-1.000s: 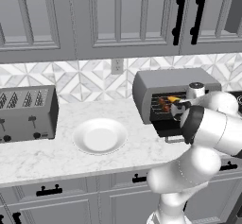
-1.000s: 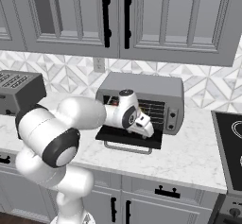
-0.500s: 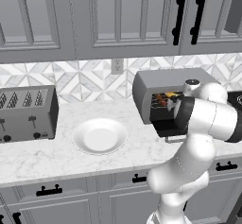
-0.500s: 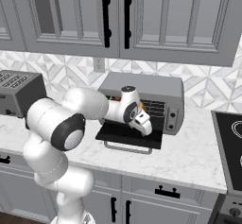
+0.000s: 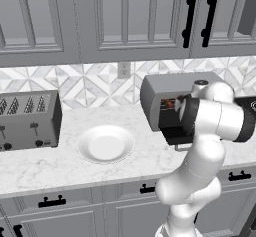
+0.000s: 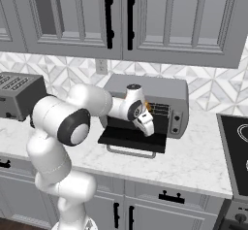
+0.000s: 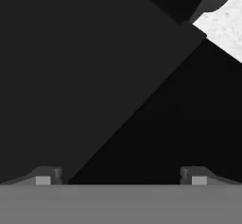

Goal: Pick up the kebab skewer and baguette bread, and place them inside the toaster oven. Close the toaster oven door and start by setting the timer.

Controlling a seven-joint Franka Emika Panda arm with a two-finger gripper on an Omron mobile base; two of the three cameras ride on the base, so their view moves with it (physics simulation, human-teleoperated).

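Overhead, grey cabinets (image 5: pixel 125 16) with dark handles run above a patterned backsplash (image 5: pixel 95 83), and below them a marble worktop (image 5: pixel 60 163) carries everything else. Toward the right of that worktop stands the oven (image 6: pixel 150 89), a wide grey box with a narrow control strip on its right side. Its door (image 6: pixel 133 138) is dropped flat out in front, dark, with the silver bar handle along the near edge. Inside, on the wire rack, a bit of orange and red-brown shows just behind the arm's wrist; the right base view gives only a sliver of it, so skewer (image 5: pixel 170 103) and bread cannot be told apart there, and the bread itself is hidden or too small to make out. Left of the oven a white plate (image 5: pixel 106 144) lies on the worktop, and further left, well apart, sits a grey slot toaster (image 5: pixel 29 119) with two levers.

Reaching into the oven mouth, the hand (image 6: pixel 147 125) hangs just above the lowered door, angled downward. Its two fingertips (image 7: pixel 45 176) stand wide apart at the foot of the hand view with nothing between them, facing dark oven surfaces and a corner of marble
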